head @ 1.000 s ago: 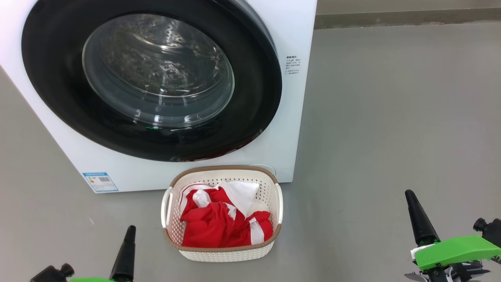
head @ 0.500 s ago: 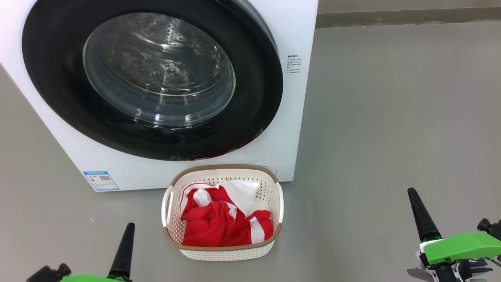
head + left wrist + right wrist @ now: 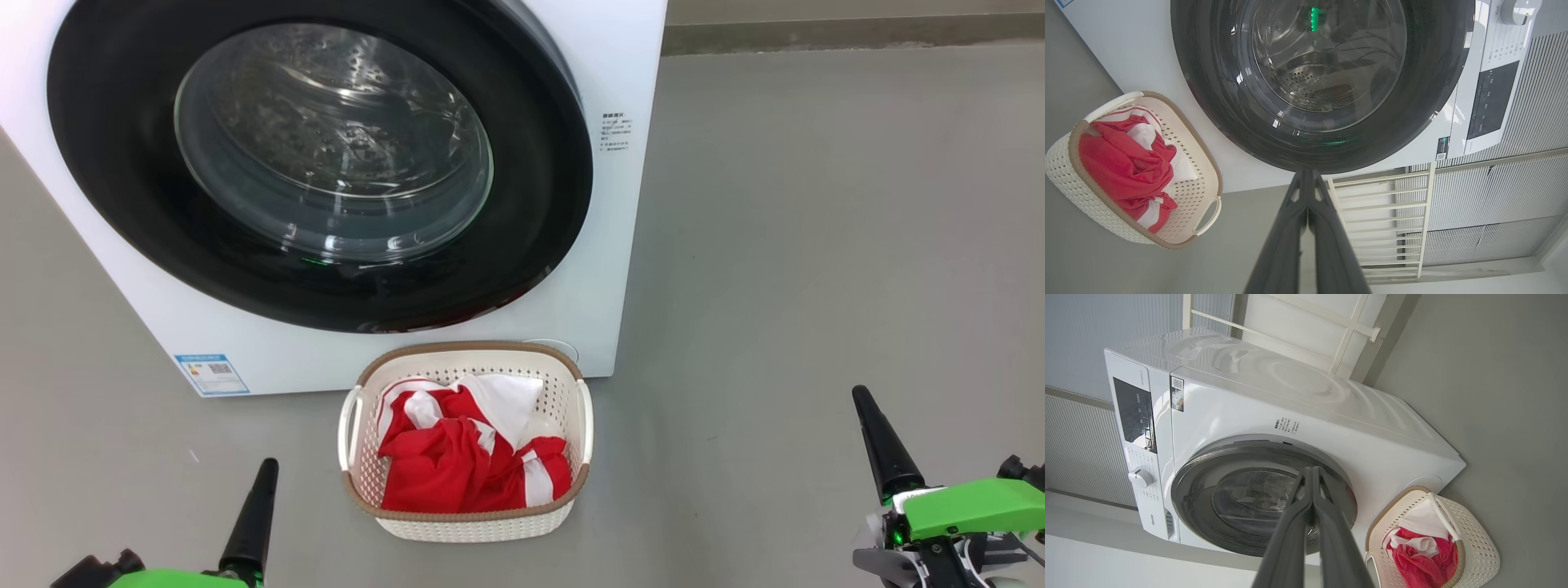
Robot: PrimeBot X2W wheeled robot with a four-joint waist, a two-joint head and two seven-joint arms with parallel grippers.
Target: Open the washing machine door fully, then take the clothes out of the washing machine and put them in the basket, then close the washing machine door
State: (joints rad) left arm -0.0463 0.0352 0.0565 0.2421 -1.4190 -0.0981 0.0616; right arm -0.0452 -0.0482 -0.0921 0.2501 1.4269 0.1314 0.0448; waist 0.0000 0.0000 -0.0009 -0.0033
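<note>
I look down on the white washing machine [image 3: 608,278], its round black washing machine door [image 3: 318,163] shut flush, red and white clothes [image 3: 457,474] heaped in the basket [image 3: 469,349] just before it on the grey floor [image 3: 816,245], my left gripper [image 3: 267,472] and right gripper [image 3: 862,402] both pinched closed, holding nothing, either side of the basket.

Glossy black door [image 3: 122,204], perforated plastic basket [image 3: 465,527], soft red cloth [image 3: 441,474].

On floor [image 3: 816,245], far left: washing machine [image 3: 596,294]; washing machine door [image 3: 114,204] on its near face. Just before it, towards its right end: basket [image 3: 465,529] on floor, clothes [image 3: 441,482] inside. Near edge: left claw [image 3: 268,467] left of basket, right claw [image 3: 860,394] well right of it.
</note>
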